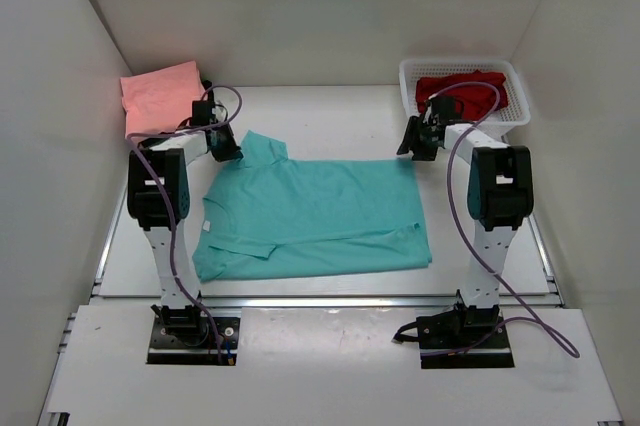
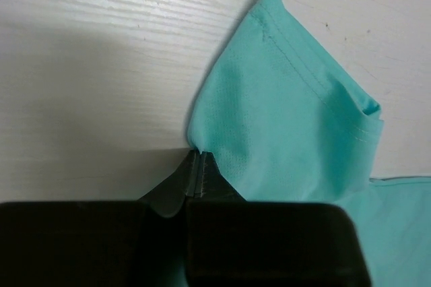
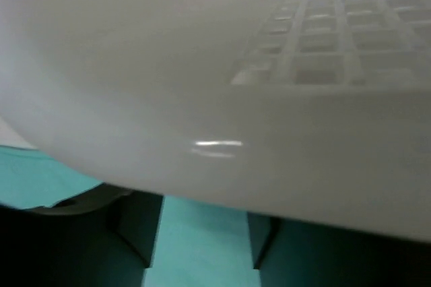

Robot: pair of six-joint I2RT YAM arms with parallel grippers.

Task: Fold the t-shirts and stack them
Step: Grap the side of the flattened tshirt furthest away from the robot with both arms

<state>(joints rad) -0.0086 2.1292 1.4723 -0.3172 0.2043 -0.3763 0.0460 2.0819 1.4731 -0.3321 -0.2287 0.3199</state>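
The teal t-shirt [image 1: 320,211] lies spread on the middle of the table [image 1: 330,111]. Its long axis runs left to right in the top view, with the collar end toward the left arm and the straight hem toward the right arm. Its near left part is folded over on itself, so that sleeve cannot be made out. The far sleeve sticks up toward the back of the table, where the left gripper [image 1: 228,151] meets it. In the left wrist view the fingers [image 2: 202,182] are pressed together on the sleeve's edge, pinching the cloth.

The right gripper [image 1: 413,143] sits at the shirt's far right corner. Most of its wrist view is filled by a blurred white surface with a grid pattern, and only the lower strip is clear. There the fingers [image 3: 135,230] stand spread with teal cloth showing in the gap; whether they touch it cannot be told.

The salmon pink t-shirt [image 1: 160,96] rests folded in the far left corner. The red t-shirt [image 1: 455,96] is bunched in the white basket [image 1: 465,64] at far right, partly hidden by the right gripper and its cable. Bare table runs behind the teal shirt and along its right side, and white walls [image 1: 300,6] close in on three sides.
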